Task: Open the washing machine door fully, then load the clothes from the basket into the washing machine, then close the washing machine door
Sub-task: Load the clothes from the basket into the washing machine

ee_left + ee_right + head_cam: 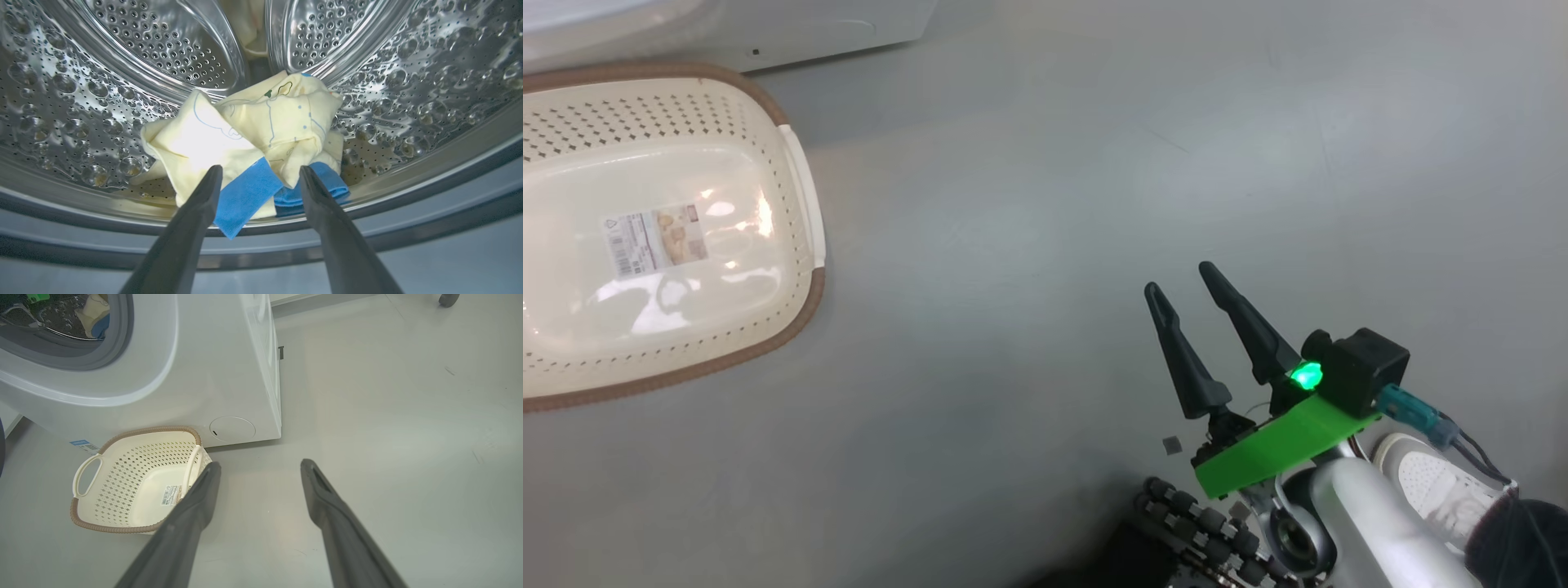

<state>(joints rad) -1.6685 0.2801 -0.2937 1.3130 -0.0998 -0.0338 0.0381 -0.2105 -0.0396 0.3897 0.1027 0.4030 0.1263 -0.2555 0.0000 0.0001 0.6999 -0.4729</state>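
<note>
Inside the drum (81,102), clothes (253,130) lie, perhaps touching wide-spread left fingers (192,228); right fingers (343,531) spread.

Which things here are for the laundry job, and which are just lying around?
For the job: clothes inside the washing machine; the empty basket; the open left gripper; the open right gripper.

Just lying about: a person's white shoe; a small grey scrap on the floor; a dark wheel.
</note>
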